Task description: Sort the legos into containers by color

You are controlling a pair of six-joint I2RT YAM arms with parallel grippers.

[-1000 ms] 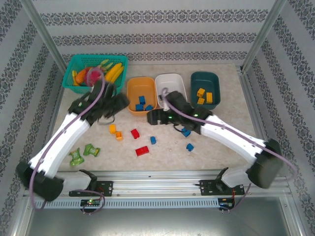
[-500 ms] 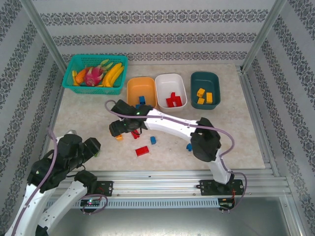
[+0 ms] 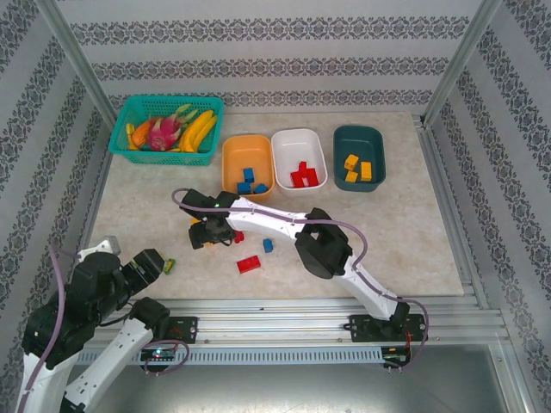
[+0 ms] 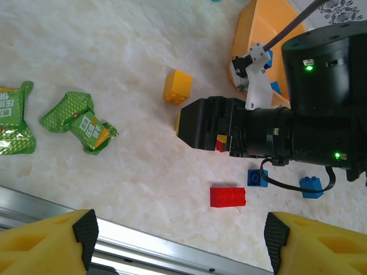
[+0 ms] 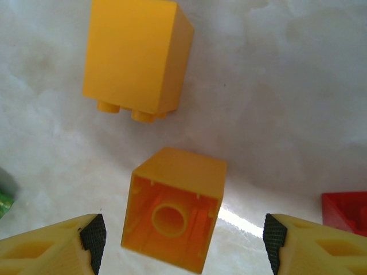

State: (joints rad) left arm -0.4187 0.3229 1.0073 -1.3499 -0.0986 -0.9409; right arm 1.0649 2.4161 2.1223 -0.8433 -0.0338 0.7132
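My right gripper (image 3: 205,234) reaches far left across the table and is open. Its fingers (image 5: 94,238) stand either side of a yellow lego (image 5: 172,212) lying with its hollow underside toward the camera, not touching it. A second yellow lego (image 5: 136,57) lies just beyond. My left gripper (image 3: 153,262) is drawn back at the near left, open and empty, with its pads (image 4: 86,229) wide apart. Two red legos (image 4: 227,196), two blue ones (image 4: 257,178) and a yellow one (image 4: 177,86) lie loose. The orange tub (image 3: 231,172) holds blue legos, the white tub (image 3: 284,163) red, the dark teal tub (image 3: 359,138) yellow.
A teal mesh basket (image 3: 129,112) of fruit stands at the back left. Two green wrapped items (image 4: 80,123) lie near the left front. The metal rail (image 4: 143,252) runs along the near edge. My right arm (image 3: 323,245) spans the middle of the table.
My left arm has pulled back from the tubs to the near left corner. My right arm has swung from the white tub to the left, down over the yellow legos.
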